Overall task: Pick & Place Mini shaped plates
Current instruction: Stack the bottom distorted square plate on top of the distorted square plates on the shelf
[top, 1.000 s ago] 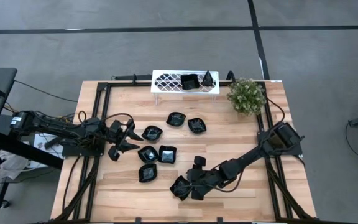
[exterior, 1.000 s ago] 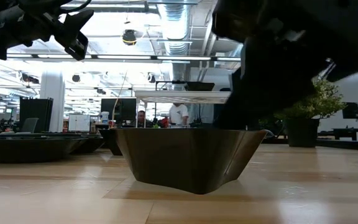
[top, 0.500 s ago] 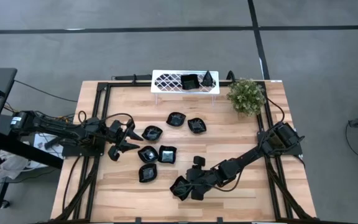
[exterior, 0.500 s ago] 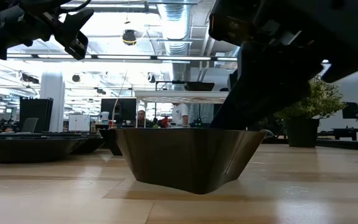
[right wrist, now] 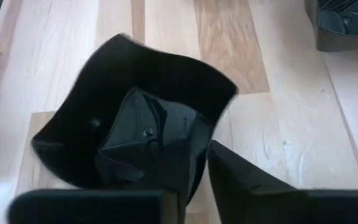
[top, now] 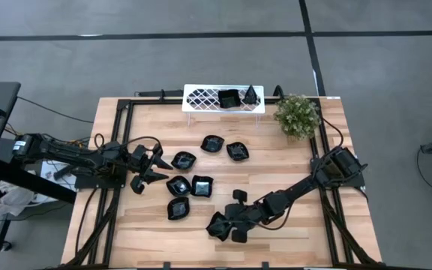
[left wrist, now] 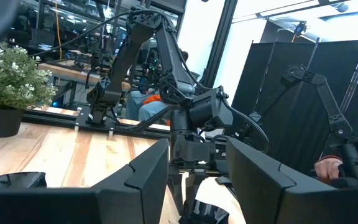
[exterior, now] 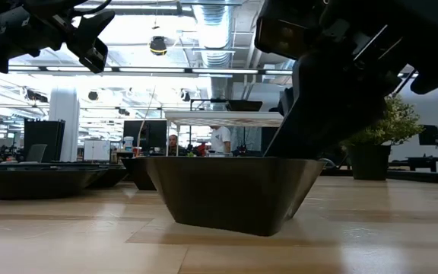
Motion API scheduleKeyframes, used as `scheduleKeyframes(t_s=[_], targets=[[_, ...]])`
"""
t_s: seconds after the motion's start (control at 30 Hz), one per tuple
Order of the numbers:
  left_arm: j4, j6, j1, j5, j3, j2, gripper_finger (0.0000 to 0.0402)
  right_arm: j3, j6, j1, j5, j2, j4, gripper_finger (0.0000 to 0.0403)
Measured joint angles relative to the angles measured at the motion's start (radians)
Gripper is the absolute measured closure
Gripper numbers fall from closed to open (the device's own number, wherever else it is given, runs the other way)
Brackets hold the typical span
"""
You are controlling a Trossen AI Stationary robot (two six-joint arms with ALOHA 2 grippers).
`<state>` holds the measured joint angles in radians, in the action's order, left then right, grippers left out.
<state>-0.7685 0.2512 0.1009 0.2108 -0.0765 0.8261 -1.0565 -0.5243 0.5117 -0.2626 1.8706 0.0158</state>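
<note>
Glossy black plates (top: 201, 186), pale wood table (top: 291, 154)

Bright overhead light, blurred foreground

Two dark jointed arms, black cables

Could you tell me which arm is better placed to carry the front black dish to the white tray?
The right: its pincer is already at that dish, one finger inside it. The left pincer hovers by the dishes further left.
</note>
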Motion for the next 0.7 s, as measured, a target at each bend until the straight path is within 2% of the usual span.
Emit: scheduleKeyframes(t_s=[0.2,0.47,0.7], targets=[[0.0,0.0,0.0,0.0,0.0,0.0,0.0238,0.0,0.041,-0.003,0.0,-0.002,-0.005,0.0398],[0.0,0.0,0.0,0.0,0.0,0.0,0.0238,0.0,0.088,-0.019,0.0,-0.031,0.012,0.04],[0.0,0.0,0.0,0.0,0.0,0.0,0.0238,0.0,0.162,-0.082,-0.05,-0.187,0.06,0.0401]])
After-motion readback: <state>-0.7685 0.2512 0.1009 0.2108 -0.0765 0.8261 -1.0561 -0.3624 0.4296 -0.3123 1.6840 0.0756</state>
